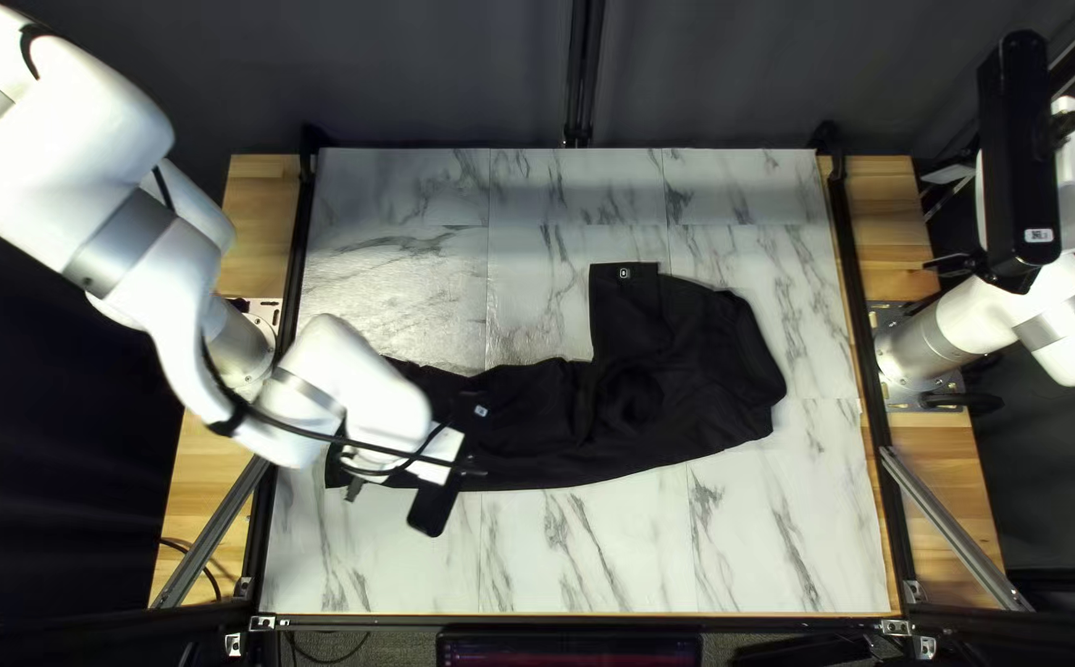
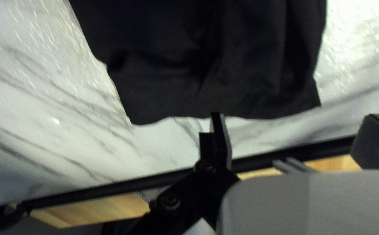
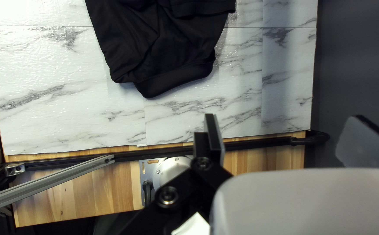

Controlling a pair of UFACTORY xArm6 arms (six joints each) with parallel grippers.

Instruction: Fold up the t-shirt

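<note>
My left gripper (image 1: 357, 487) and right gripper (image 1: 942, 220): fingers spread on both. Black t-shirt (image 1: 685, 371) rumpled, centre frame; my left arm (image 1: 371, 389) seemingly hides part of its left end.

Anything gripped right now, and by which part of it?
Nothing is held: left pincer and right pincer are both open, with the t-shirt gripped by neither.

T-shirt (image 1: 698, 383) on table (image 1: 784, 544), curtain (image 1: 439, 68) behind
</note>
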